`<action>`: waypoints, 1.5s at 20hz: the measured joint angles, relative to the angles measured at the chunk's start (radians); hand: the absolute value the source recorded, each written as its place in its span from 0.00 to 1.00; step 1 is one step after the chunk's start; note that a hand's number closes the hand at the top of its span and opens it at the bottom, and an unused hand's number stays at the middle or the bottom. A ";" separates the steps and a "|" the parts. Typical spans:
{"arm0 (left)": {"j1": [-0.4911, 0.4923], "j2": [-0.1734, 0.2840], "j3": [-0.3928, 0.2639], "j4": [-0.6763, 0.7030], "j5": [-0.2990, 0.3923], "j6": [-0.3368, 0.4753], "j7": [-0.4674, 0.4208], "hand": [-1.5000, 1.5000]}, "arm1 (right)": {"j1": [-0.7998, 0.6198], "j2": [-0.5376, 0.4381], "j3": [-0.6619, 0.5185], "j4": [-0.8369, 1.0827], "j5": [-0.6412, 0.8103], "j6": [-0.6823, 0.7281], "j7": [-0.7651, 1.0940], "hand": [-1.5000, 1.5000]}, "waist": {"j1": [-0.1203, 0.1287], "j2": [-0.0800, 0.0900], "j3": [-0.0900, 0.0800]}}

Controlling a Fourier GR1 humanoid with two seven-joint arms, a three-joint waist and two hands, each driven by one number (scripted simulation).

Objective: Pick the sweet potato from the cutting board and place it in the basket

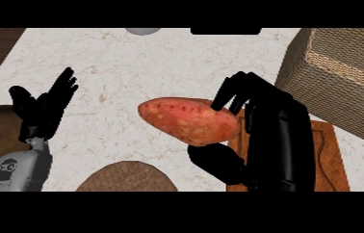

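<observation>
My right hand grasps the sweet potato, lifted left of the cutting board, long axis crosswise. Basket lies up-right. Left hand rests open, farther off.

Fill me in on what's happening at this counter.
The right hand has its fingers and thumb curled round the sweet potato and holds it up over the counter, just left of the cutting board. The basket stands at the right, beyond the board, and the potato is not in it yet. The left hand rests open at the left edge, fingers up.
</observation>
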 measured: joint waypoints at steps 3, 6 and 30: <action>-0.002 0.005 0.007 -0.001 0.006 -0.008 0.006 0.50 | -0.115 0.000 -0.100 0.040 -0.011 0.038 0.008 1.00 | 0.000 0.000 0.000; 0.004 0.001 0.004 -0.011 0.000 -0.003 0.007 0.50 | -0.197 -0.010 -0.211 0.099 -0.021 0.068 -0.009 1.00 | 0.000 0.000 0.000; 0.012 0.009 0.035 -0.019 0.002 -0.038 0.012 0.50 | -0.093 -0.330 -0.728 0.413 -0.205 0.047 -0.380 1.00 | -0.004 0.002 0.002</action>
